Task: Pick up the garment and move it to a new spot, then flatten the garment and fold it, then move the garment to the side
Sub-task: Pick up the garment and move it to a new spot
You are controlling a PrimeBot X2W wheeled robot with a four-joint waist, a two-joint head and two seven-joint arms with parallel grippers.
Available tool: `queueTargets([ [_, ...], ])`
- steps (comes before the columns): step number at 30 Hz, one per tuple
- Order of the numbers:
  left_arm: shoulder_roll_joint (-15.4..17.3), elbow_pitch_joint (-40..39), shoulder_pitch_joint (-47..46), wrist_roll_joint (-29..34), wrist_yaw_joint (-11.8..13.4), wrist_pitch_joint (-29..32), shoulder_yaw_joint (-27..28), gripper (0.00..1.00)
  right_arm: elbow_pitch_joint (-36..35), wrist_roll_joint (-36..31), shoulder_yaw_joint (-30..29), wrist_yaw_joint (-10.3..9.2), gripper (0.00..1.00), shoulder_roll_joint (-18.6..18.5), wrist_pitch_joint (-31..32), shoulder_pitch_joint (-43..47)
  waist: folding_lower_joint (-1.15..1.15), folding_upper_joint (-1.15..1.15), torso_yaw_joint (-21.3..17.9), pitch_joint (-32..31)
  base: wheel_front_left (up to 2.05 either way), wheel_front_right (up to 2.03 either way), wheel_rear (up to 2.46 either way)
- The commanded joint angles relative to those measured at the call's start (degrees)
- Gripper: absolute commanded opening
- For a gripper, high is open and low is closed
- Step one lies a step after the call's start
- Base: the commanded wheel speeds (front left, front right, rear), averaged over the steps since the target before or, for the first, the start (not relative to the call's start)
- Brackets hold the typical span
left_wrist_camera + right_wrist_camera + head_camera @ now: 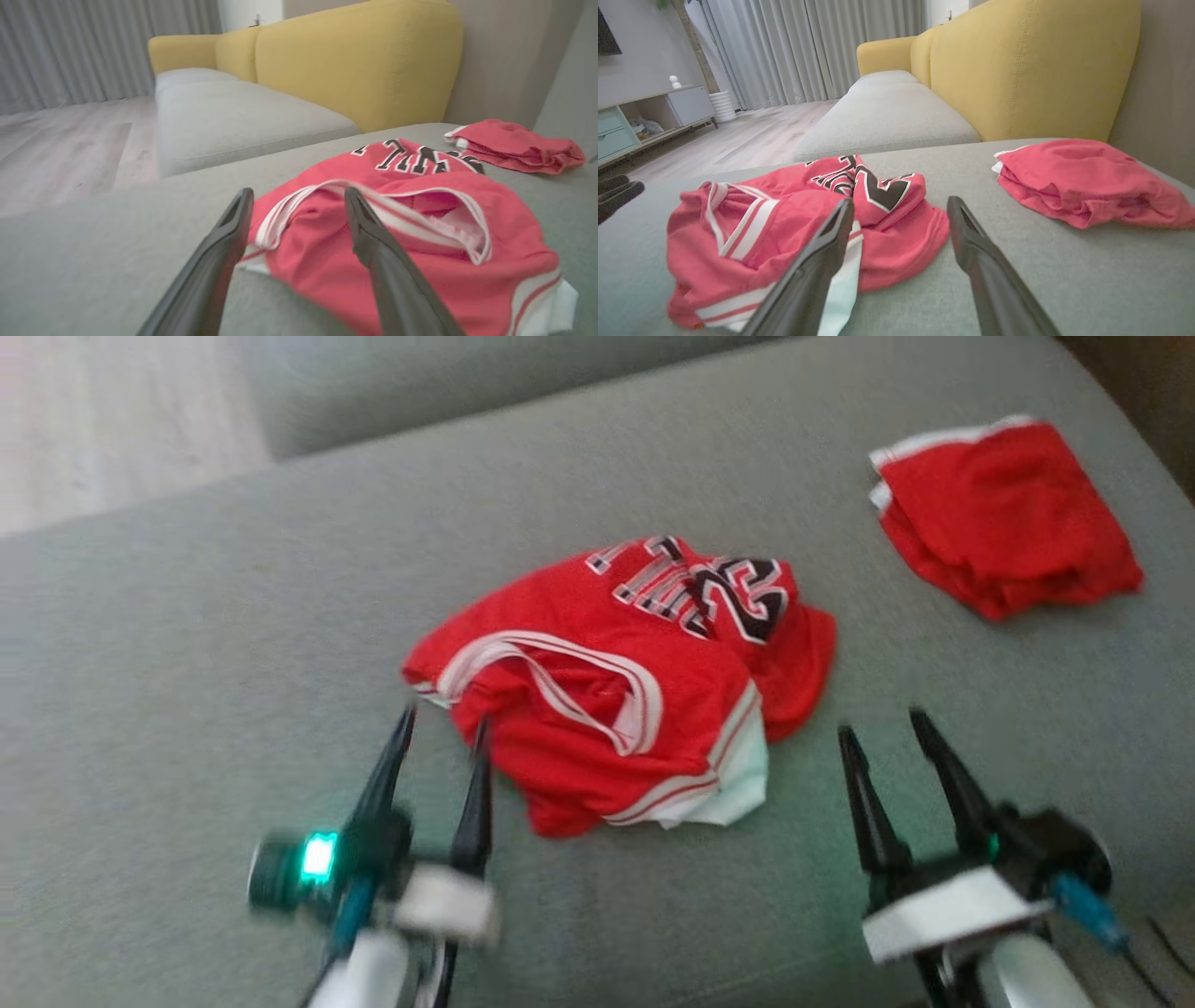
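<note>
The garment (625, 681) is a red jersey with white-trimmed openings and black lettering, lying crumpled on the grey cushion (233, 644). My left gripper (443, 733) stands open at the jersey's near-left edge, its fingers straddling the trimmed hem; in the left wrist view the garment (397, 224) lies just beyond and under the left gripper (299, 198). My right gripper (882, 728) is open over bare cushion, just right of the jersey and apart from it. From the right wrist, the garment (794, 233) sits left of and behind the open right gripper (901, 207).
A second red cloth (1004, 518) lies folded at the far right of the cushion, also seen as the red cloth (1083, 186). A yellow sofa back (1031, 70) rises behind. Wooden floor (112, 420) lies beyond the cushion's far-left edge.
</note>
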Motion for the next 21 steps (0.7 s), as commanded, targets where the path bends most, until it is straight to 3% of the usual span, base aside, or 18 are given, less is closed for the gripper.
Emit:
queueTargets([
  [1,0.3,-2.0,1.7,-0.4,0.5,-0.5,2.3,1.00,-1.3,0.0,0.8,0.37,1.00,0.2,-0.1,0.3,-0.01,0.00,4.7,-4.9,0.00,0.00,0.00],
  [10,0.0,-15.4,18.1,-1.5,3.3,-0.5,4.5,1.00,-1.0,-1.3,-4.0,0.37,1.00,0.2,-0.1,8.4,-0.01,0.00,12.8,-12.2,0.00,0.00,0.00],
  [14,0.0,-18.6,22.6,-0.4,4.3,-0.5,5.4,1.00,-1.9,-2.2,-5.0,0.37,1.00,0.7,-0.1,11.6,-0.01,0.00,14.1,-14.4,0.00,0.00,0.00],
  [21,0.0,-18.9,26.4,1.4,3.6,-0.5,6.8,1.00,-3.9,-2.1,-4.5,0.37,1.00,1.6,-0.1,14.7,-0.01,0.00,14.7,-16.8,0.00,0.00,0.00],
])
